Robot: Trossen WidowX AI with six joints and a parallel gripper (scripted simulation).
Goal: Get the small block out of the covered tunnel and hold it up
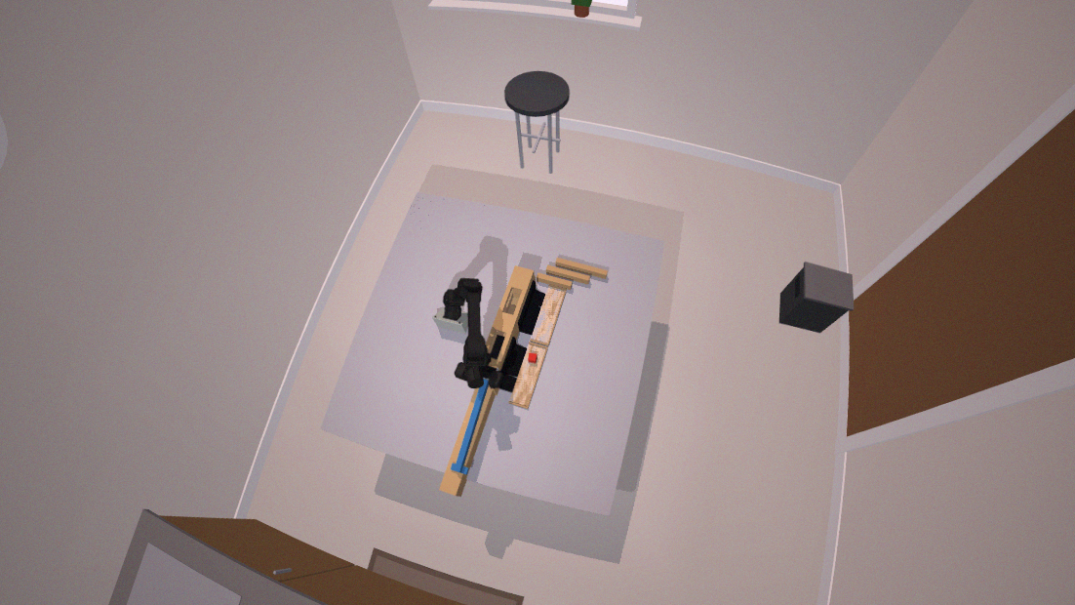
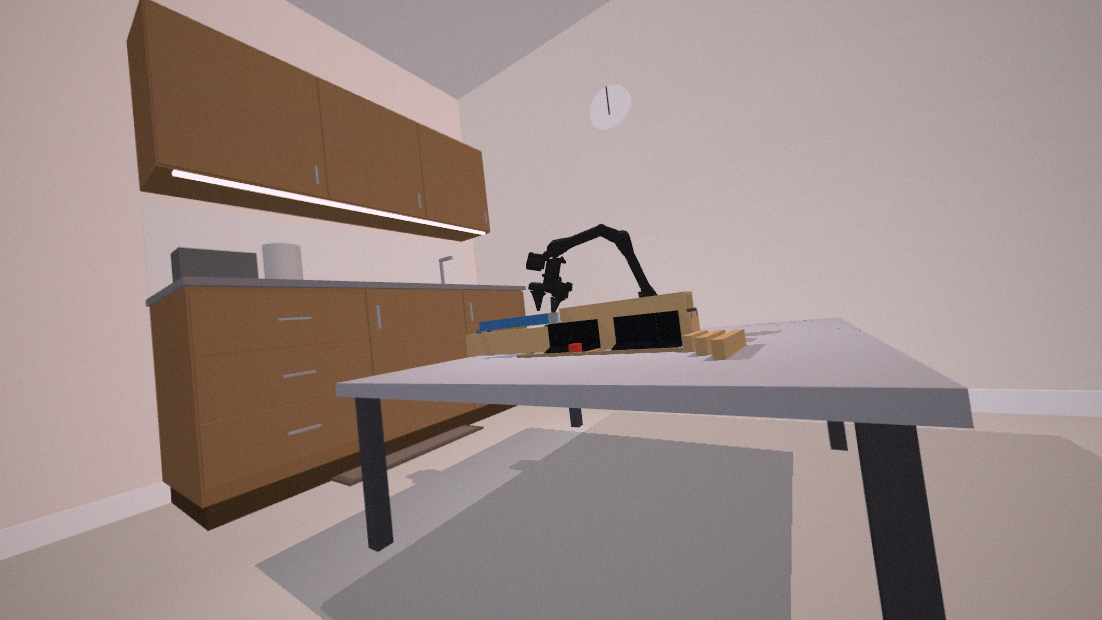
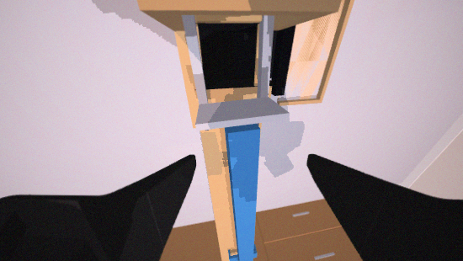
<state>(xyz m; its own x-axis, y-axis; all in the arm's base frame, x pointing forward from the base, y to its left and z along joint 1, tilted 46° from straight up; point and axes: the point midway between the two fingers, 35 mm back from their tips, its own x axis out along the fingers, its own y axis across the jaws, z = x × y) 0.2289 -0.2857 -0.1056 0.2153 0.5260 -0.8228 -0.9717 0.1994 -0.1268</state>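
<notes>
At six o'clock from the tunnel (image 1: 521, 279) (image 2: 625, 305) (image 3: 240, 6), the pincer (image 1: 488, 384) (image 2: 546, 310) (image 3: 250, 159) hung released. The red block (image 1: 532, 357) (image 2: 574, 347) lay at four o'clock in the side tray (image 1: 524, 390) (image 3: 322, 84), probably light and rigid, best pinched across opposite sides.

No text, label, brand, number or sign could be read in any of the three views. The round wall clock (image 2: 610, 107) carried a dark line on its pale face — no numerals could be made out there.
</notes>
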